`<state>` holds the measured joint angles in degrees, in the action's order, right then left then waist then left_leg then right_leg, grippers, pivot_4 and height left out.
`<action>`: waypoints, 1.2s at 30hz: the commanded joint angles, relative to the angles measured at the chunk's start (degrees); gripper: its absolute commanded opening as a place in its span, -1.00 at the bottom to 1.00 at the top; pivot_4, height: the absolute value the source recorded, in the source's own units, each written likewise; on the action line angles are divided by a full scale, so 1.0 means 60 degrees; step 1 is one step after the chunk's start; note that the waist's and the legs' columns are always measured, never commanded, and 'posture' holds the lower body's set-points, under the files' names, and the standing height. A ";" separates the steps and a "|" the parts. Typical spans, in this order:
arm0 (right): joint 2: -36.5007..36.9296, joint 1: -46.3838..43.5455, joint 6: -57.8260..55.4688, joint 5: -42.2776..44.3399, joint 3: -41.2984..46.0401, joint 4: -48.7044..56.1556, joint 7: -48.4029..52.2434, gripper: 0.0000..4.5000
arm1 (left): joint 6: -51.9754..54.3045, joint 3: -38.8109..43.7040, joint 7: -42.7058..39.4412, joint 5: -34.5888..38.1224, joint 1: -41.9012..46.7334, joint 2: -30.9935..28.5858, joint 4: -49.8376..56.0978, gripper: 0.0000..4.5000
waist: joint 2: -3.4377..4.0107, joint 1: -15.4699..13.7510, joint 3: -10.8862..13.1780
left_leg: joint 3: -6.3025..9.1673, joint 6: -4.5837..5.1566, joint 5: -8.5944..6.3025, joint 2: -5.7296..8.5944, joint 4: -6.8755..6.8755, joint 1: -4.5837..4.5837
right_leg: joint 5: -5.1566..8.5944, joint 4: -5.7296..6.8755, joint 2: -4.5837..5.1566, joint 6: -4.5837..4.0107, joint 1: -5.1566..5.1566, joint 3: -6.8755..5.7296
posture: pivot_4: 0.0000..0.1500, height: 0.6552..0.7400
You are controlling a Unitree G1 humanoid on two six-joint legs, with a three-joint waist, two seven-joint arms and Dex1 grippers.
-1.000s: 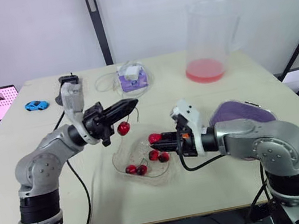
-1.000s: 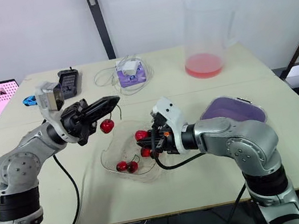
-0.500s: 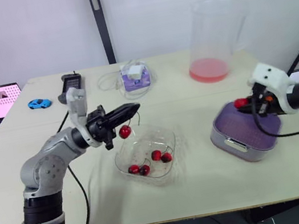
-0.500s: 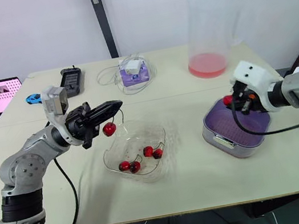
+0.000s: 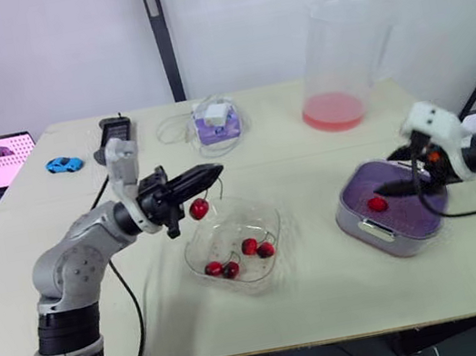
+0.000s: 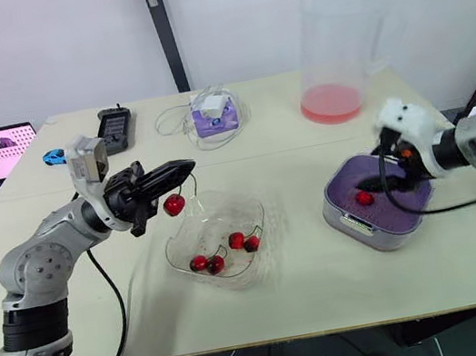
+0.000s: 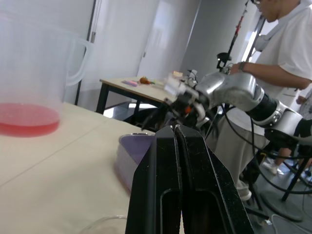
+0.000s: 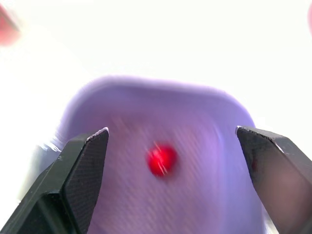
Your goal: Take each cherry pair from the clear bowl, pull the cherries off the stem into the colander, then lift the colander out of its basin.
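Left claw was clenched, grasping a hanging cherry by its stalk above the left rim of the clear bowl. Inside that bowl we counted four cherries, lying as two close pairs. Well to the right of the bowl, the purple colander sat in its basin, with one loose cherry in it. The right claw hung released, jaws spread wide, just above that colander. Behind the bowl on the bench we noted a small purple box, and farther back to the right a clear jug holding red liquid.
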<state>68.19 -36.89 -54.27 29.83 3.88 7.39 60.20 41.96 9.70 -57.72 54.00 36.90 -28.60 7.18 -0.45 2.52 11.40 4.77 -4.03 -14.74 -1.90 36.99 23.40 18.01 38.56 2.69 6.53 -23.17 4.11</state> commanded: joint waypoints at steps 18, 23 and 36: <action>-0.8128 -0.1042 -0.2273 0.4199 0.0454 0.2671 -0.5044 0.99 | 0.0219 0.0099 0.0486 0.0768 0.0437 0.0240 0.0721 -1.00 | -0.0010 0.0006 -0.0005 | 0.0013 -0.0044 0.0025 0.0004 0.0006 0.0010 | 0.0000 0.0018 0.0009 0.0001 -0.0003 -0.0014 | 1.00 0.84; -0.8807 -0.1158 -0.2172 0.4419 0.0151 0.2582 -0.5502 0.99 | 0.0213 0.0069 0.0529 0.0802 0.0456 0.0259 0.0729 -1.00 | -0.0009 0.0014 -0.0005 | 0.0015 -0.0039 0.0022 0.0003 0.0004 0.0007 | 0.0000 0.0034 0.0006 0.0001 -0.0009 -0.0013 | 1.00 0.84; -0.9582 -0.0990 -0.1996 0.4988 0.0029 0.2361 -0.5956 -0.26 | 0.0095 -0.0029 0.0469 0.0711 0.0371 0.0317 0.0816 -1.00 | -0.0008 0.0025 -0.0005 | 0.0015 -0.0023 0.0013 0.0003 0.0003 0.0006 | 0.0000 0.0037 0.0005 0.0001 -0.0012 -0.0013 | 1.00 0.84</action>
<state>11.66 -42.63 -67.14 57.46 3.53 20.68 24.82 43.36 9.75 -54.65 58.01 38.52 -26.73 9.91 -0.50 2.67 11.37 4.86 -4.17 -14.67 -1.88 37.01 23.43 18.01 38.79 2.72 6.54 -23.24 4.04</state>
